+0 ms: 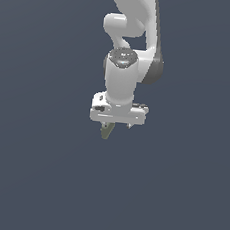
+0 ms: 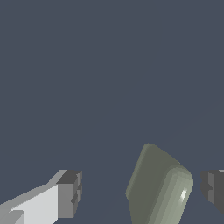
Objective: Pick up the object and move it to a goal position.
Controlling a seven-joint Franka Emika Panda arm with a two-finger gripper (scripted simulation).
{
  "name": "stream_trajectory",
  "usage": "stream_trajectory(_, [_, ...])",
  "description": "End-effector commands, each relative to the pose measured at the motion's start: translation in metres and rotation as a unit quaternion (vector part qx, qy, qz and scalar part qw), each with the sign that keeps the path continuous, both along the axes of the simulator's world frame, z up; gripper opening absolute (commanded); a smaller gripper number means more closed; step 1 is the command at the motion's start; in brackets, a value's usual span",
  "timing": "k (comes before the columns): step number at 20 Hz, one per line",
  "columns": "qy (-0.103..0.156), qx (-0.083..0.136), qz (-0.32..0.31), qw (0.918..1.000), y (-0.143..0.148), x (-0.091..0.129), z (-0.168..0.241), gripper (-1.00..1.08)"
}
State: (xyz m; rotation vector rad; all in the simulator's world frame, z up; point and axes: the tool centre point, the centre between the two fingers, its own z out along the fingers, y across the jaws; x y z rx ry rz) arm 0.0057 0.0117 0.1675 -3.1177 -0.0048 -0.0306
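Note:
The object [image 2: 159, 188] is an olive-green block with rounded edges. In the wrist view it lies between the two dark finger pads [image 2: 70, 192], closer to one pad than the other, with a gap showing on each side. My gripper [image 2: 142, 191] is open around it. In the exterior view the white gripper [image 1: 117, 125] points straight down. The block [image 1: 105, 131] sticks out below it, tilted, toward the exterior view's left. I cannot tell whether the block rests on the ground.
The white arm [image 1: 126, 48] rises above the gripper in the exterior view. A plain dark blue-grey surface [image 1: 40, 179] fills everything around it.

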Motion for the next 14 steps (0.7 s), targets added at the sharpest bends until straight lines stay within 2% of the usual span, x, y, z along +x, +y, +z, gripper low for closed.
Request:
stream_trajectory(1, [0.0, 0.0, 0.0, 1.0, 0.0, 0.0, 0.0, 1.0])
stream_trajectory(9, [-0.012, -0.014, 0.007, 0.9998, -0.025, 0.007, 0.012, 1.0])
stream_trajectory(14, [-0.011, -0.014, 0.004, 0.9998, -0.025, 0.006, 0.012, 1.0])
